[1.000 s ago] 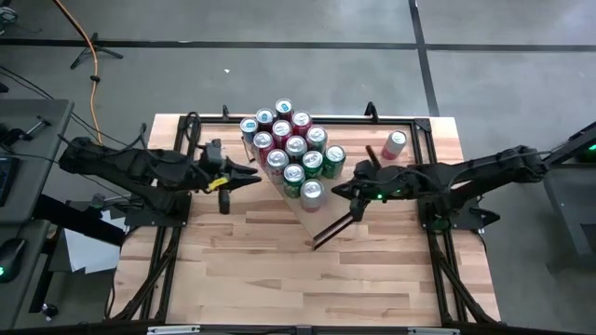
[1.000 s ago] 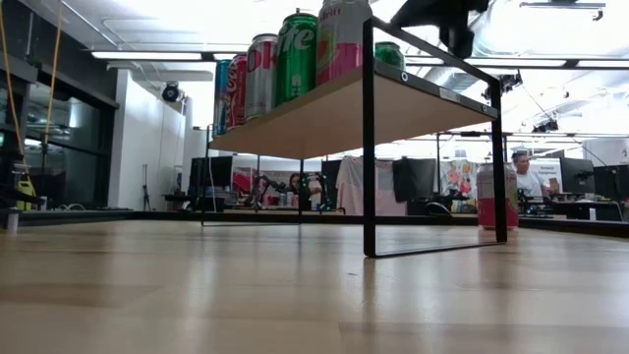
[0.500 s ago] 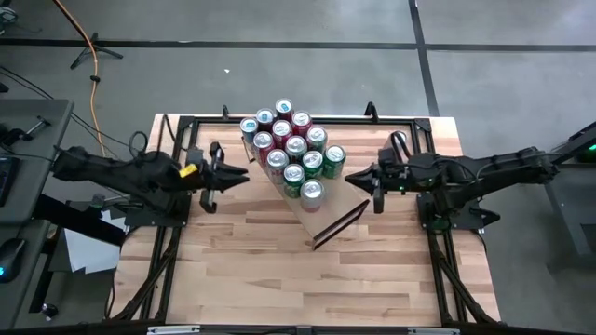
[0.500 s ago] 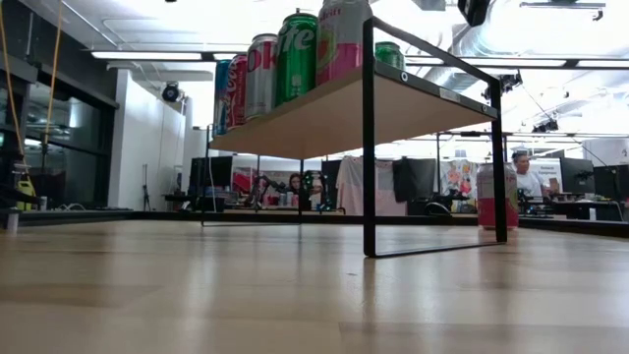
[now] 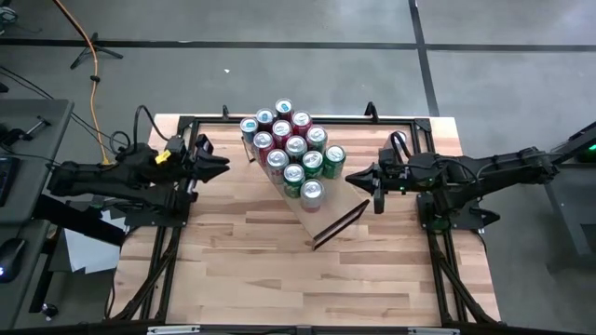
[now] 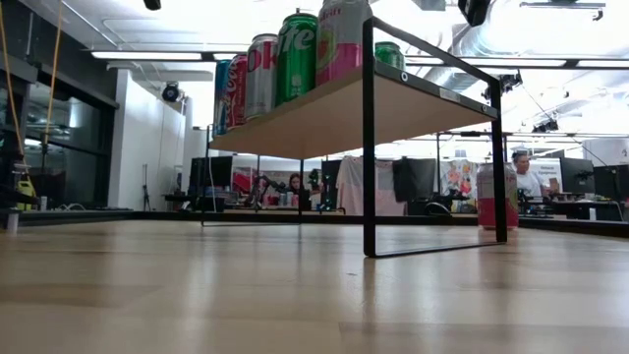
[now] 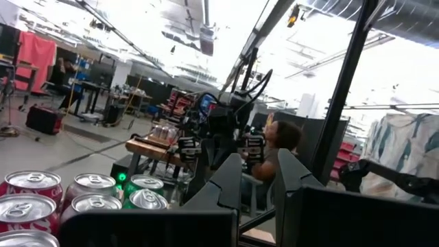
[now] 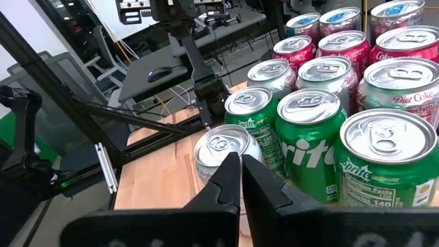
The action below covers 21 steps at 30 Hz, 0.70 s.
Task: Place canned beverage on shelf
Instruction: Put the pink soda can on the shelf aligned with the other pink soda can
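Pale-wood shelf (image 5: 328,219) on black frame, set diagonally mid-surface (image 5: 242,270), loaded with 13 upright cans (image 5: 294,160) in a tight cluster. Nearest the shelf's free end, pink-sided can (image 5: 311,193), seen just beyond right end effector's closed fingertips in right wrist view. Left end effector (image 5: 221,164) shut, empty, raised beside the cluster's left. Right end effector (image 5: 352,179) shut, empty, hovering just right of the cans. Pink can (image 6: 488,197) standing on the surface behind the shelf leg in low view.

shelf (image 5: 328,209) plank mostly hidden under cans (image 5: 293,149)
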Motion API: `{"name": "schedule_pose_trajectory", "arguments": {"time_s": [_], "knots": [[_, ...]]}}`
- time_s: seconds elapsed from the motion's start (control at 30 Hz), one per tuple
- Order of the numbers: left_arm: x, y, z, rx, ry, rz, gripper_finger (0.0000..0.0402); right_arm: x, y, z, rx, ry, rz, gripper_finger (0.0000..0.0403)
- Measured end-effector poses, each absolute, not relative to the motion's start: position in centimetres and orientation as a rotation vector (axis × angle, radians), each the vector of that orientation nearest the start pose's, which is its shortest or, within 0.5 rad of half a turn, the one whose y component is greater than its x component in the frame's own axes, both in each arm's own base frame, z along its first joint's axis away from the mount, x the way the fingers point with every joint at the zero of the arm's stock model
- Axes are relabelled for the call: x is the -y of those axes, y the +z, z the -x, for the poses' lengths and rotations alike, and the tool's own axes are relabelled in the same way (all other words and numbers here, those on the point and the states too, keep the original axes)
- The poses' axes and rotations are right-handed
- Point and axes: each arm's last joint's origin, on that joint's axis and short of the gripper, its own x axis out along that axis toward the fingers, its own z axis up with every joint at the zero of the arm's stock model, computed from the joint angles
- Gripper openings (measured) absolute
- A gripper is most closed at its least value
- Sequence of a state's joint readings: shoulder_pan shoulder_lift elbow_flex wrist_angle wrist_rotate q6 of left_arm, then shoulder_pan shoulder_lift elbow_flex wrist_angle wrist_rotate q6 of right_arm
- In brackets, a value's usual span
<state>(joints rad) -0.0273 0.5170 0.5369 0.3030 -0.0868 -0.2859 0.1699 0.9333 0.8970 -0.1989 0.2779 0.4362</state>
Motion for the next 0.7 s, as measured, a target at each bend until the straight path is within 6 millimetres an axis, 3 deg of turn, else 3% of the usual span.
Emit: {"name": "schedule_pose_trajectory", "arguments": {"time_s": [0.33, 0.5, 0.6, 0.7], "knots": [[0.1, 32.9, -12.6, 0.324, 0.013, 0.303, 0.0, -2.6, 34.5, -20.1, -0.198, -0.157, -0.382, 0.0], [0.1, 32.9, -12.6, 0.323, 0.016, 0.303, 0.0, -1.3, 35.8, -20.3, -0.047, -0.276, -0.374, 0.0008], [0.1, 32.8, -12.7, 0.317, 0.021, 0.304, 0.0, 0.3, 37.4, -19.9, -0.035, -0.359, -0.335, 0.0042], [0.1, 32.8, -12.7, 0.316, 0.02, 0.314, 0.0, 2.1, 38.2, -19.4, -0.125, -0.49, -0.288, 0.0105]]}}
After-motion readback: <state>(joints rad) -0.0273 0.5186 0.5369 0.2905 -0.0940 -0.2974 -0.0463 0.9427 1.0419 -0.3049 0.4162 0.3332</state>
